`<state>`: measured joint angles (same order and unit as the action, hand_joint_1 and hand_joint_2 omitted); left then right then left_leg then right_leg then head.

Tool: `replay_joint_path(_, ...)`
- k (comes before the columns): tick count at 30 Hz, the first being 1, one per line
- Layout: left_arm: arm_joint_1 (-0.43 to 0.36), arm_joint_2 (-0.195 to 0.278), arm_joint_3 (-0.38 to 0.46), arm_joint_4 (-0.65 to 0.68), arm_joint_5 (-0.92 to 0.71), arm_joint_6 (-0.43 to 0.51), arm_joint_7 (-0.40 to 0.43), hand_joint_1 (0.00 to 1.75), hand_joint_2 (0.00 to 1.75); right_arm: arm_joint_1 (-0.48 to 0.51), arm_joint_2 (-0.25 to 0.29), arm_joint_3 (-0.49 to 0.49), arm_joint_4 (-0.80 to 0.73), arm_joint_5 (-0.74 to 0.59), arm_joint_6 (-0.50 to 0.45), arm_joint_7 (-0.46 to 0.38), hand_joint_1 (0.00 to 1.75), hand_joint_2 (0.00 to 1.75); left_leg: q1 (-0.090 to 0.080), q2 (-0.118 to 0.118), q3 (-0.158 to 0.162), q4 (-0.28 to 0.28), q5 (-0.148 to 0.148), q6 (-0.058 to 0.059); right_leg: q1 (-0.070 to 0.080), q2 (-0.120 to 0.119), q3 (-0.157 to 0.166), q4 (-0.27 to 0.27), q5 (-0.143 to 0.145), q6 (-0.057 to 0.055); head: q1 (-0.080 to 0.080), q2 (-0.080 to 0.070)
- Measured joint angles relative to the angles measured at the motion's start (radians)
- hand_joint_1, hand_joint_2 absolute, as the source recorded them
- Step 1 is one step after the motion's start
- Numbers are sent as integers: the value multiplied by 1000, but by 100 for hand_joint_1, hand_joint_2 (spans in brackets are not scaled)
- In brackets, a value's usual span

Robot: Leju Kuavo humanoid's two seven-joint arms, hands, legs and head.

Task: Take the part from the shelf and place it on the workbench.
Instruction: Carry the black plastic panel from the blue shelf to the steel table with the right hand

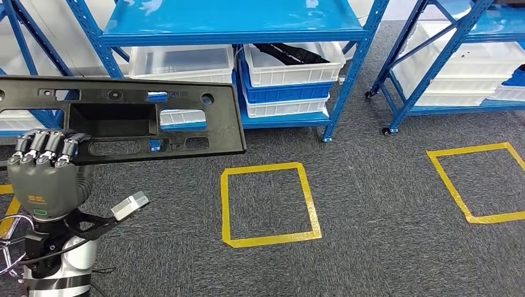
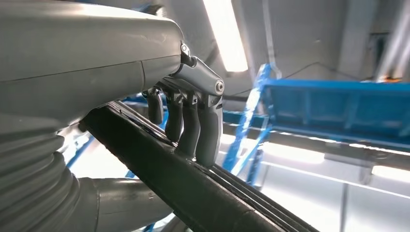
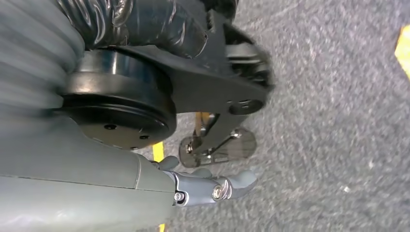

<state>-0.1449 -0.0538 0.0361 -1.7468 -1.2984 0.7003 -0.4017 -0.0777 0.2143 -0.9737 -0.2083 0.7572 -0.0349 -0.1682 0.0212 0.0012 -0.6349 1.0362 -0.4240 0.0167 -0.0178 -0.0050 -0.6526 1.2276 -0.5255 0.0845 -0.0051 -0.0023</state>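
Black plastic part (image 1: 124,117) was off the shelf (image 1: 235,25), left hand (image 1: 44,179) fingers (image 2: 193,125) clamping it; right hand's (image 3: 212,186) fingers' state I couldn't tell; you'd next carry it to the table.

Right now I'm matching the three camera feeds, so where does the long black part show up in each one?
Head view: the black part spans the upper left, gripped by the left hand at its lower edge.
Left wrist view: it runs diagonally from centre-left to the bottom, under the fingers.
Right wrist view: not in it.
Shared landmark: the blue shelf.
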Motion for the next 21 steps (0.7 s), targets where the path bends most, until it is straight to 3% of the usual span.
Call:
replay_joint_path(1, -4, 4, -6, 0, -1, 0, 4, 175, 175, -1, 0, -1, 0, -1, 2, 0, 0, 175, 0, 0, -7, 0, 7, -5, -2, 0, 49, -75, 15, 7, 0, 0)
replay_joint_path(3, -12, 15, -17, -2, -1, 0, 13, 175, 175, -5, 0, -3, 0, -5, 7, -5, 0, 175, -2, 0, -18, -1, 23, -18, 0, 5, 123, -194, 27, 2, -1, 0)
replay_joint_path(5, -26, 25, -28, -4, -1, 0, 23, 175, 175, -6, 1, -6, 0, -12, 9, -12, 0, 175, -3, 0, -21, -5, 42, -30, 6, 10, 137, -221, 30, -12, -2, 0)
replay_joint_path(7, -36, 35, -36, -4, 0, 0, 34, 175, 175, -7, 1, -13, 0, -19, 9, -17, 0, 175, -1, -1, -26, -5, 42, -42, 1, 8, 122, -218, 44, -32, -4, 0)
replay_joint_path(9, -43, 43, -39, -4, 1, 0, 40, 175, 175, -9, 0, -19, 0, -22, 9, -19, 0, 175, 2, -2, -47, 47, -23, -49, -4, 5, 103, -220, 64, -59, -7, 0)
replay_joint_path(11, -51, 48, -41, -3, 1, 0, 39, 175, 175, -10, -1, -24, 0, -27, 9, -20, 0, 175, 2, -2, -80, 177, -125, -51, 1, 4, 80, -218, 85, -75, -8, 0)
replay_joint_path(12, -55, 50, -42, 0, 1, 0, 37, 175, 175, -10, -1, -26, 0, -30, 9, -20, 0, 175, 2, -2, -90, 242, -155, -52, 4, 3, 66, -216, 95, -77, -8, 0)
replay_joint_path(13, -58, 51, -44, 2, 1, 0, 34, 175, 175, -10, -2, -30, 0, -32, 9, -20, 0, 175, 2, -3, -89, 285, -162, -53, 7, 3, 51, -214, 106, -78, -8, 0)
replay_joint_path(14, -61, 52, -44, 5, 1, 0, 32, 175, 175, -10, -3, -32, 0, -33, 9, -20, 0, 175, 2, -3, -73, 294, -147, -53, 8, 3, 37, -211, 114, -77, -8, 0)
replay_joint_path(16, -68, 52, -46, 8, -1, 0, 28, 175, 175, -11, -5, -36, 0, -34, 9, -19, 0, 175, 4, -3, 12, 206, -99, -52, 7, 3, 10, -201, 131, -71, -8, 0)
replay_joint_path(18, -81, 53, -48, 10, -2, 0, 24, 175, 175, -11, -8, -41, 0, -35, 9, -19, 0, 175, 2, -7, 104, 74, -99, -51, 11, 4, -11, -194, 148, -60, -8, 0)
replay_joint_path(20, -92, 53, -50, 12, -2, 0, 20, 175, 175, -11, -9, -45, 0, -36, 9, -19, 0, 175, -6, -10, 129, 17, -113, -41, 13, 4, -20, -196, 169, -48, -7, 0)
replay_joint_path(21, -97, 53, -50, 13, -2, 0, 19, 175, 175, -10, -9, -47, 0, -36, 9, -19, 0, 175, -9, -10, 118, 13, -104, -30, 14, 5, -23, -201, 181, -41, -5, 0)
